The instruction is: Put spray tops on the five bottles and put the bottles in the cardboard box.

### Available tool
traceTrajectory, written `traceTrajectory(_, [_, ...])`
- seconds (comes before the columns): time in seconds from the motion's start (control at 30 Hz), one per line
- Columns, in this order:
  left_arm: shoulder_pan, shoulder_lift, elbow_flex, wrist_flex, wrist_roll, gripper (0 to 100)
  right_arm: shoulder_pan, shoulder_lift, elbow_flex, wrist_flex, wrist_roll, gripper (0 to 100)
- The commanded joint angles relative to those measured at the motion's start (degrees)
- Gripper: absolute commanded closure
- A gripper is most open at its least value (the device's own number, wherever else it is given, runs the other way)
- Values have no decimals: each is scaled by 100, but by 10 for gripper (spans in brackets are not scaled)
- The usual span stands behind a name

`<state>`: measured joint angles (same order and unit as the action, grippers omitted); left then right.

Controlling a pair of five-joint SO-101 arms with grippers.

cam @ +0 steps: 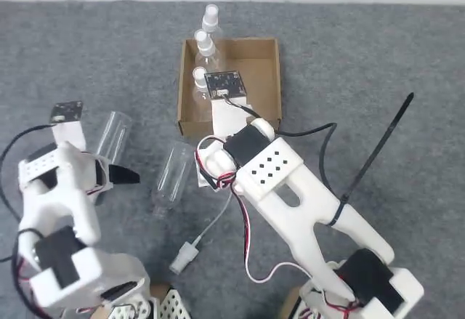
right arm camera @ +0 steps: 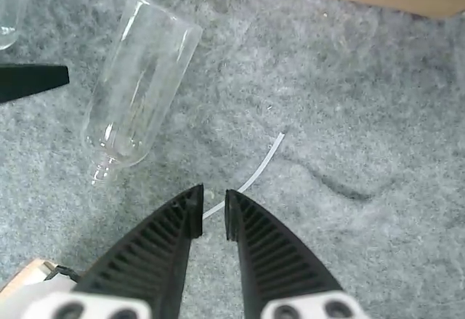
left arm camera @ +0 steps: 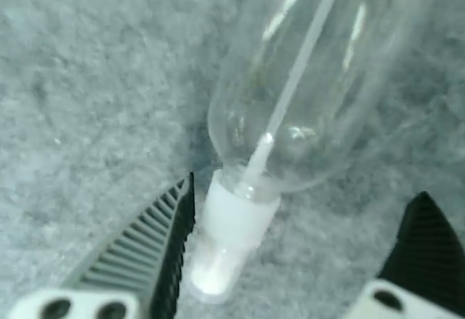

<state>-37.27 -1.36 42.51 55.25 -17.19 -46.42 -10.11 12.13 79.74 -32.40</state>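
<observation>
- Three bottles with spray tops (cam: 204,43) stand in a row along the left wall of the cardboard box (cam: 265,79); the farthest sits at the box's back corner.
- Fourth bottle (cam: 114,136) lies on its side on the desk (cam: 378,57), left of the box and well apart from it. Its white spray top (left arm camera: 229,224) is fitted and the dip tube shows inside the clear body.
- Left gripper (left arm camera: 305,192) is spread wide, one finger on each side of that spray top. Neither finger touches it.
- Bare bottle (cam: 171,177) lies on its side between the two arms, just off the box's front-left corner, with its neck open and pointing away from the box.
- Loose spray top (cam: 185,256) lies on the desk near the arm bases, its thin tube running up toward the right arm.
- Right gripper (right arm camera: 213,192) hangs over the desk beside the bare bottle, fingers nearly together with nothing clamped. The tube's end (right arm camera: 254,174) lies on the desk just past the tips.
- The right arm's body covers the box's front wall in the high view.
- A black cable tie (cam: 378,152) sticks out from the right arm.
</observation>
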Motion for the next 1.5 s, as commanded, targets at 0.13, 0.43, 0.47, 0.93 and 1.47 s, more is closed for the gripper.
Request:
traceTrajectory(0.13, [26, 651, -787, -149, -18, 622, 84, -57, -44, -110, -44, 992])
traceTrajectory(0.43, [0, 888, -919, -123, -35, 731, 84, -57, -44, -110, -35, 992])
traceTrajectory(0.47, [0, 888, -919, -123, -35, 750, 84, -57, -44, -110, -35, 992])
traceTrajectory(0.93, [-9, 730, -927, 501, -334, 899, 84, -57, -44, -101, -35, 992])
traceTrajectory(1.47, [0, -2558, 892, 905, -598, 964, 101, -92, -44, -66, -35, 992])
